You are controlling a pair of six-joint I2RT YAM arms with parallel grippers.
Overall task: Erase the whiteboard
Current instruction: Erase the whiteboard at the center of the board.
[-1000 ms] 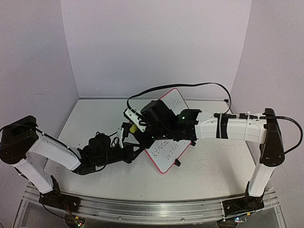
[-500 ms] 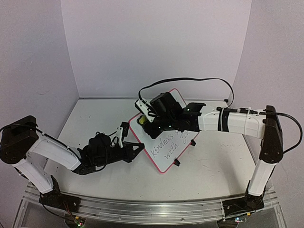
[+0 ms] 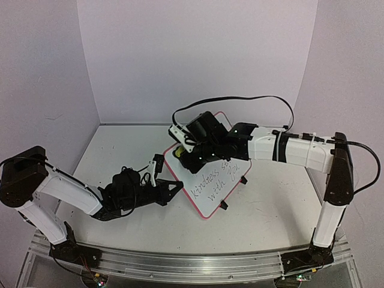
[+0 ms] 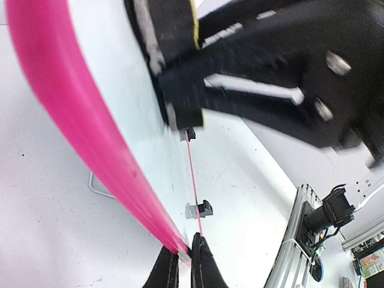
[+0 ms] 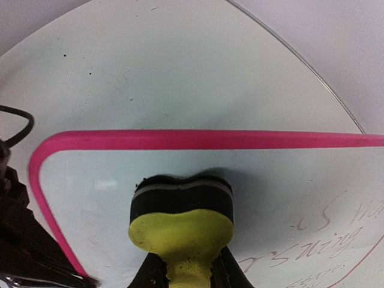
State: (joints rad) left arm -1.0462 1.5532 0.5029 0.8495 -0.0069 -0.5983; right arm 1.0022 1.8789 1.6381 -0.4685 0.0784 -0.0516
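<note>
The whiteboard (image 3: 209, 198) lies tilted mid-table, pink-framed, with dark handwriting (image 3: 211, 180) across its middle. My left gripper (image 3: 179, 186) is shut on the pink frame (image 4: 78, 126) at the board's left edge, its fingertips (image 4: 204, 267) pinching the rim. My right gripper (image 3: 182, 155) is shut on a yellow-and-black eraser (image 5: 182, 225). The eraser's black felt presses on the board's surface (image 5: 102, 180) near the far left corner. Faint writing (image 5: 327, 243) shows to the right of the eraser. The right gripper with the eraser (image 4: 174, 42) looms over the board in the left wrist view.
A black cable (image 3: 240, 102) arches over the right arm. Small black feet (image 3: 224, 205) stick out at the board's edge, one clip (image 4: 200, 209) close to my left fingers. An aluminium rail (image 3: 180, 264) runs along the near table edge. Lilac walls enclose three sides.
My right gripper has moved the eraser away from my left gripper, uncovering more handwriting. The left arm has held still on the frame.
</note>
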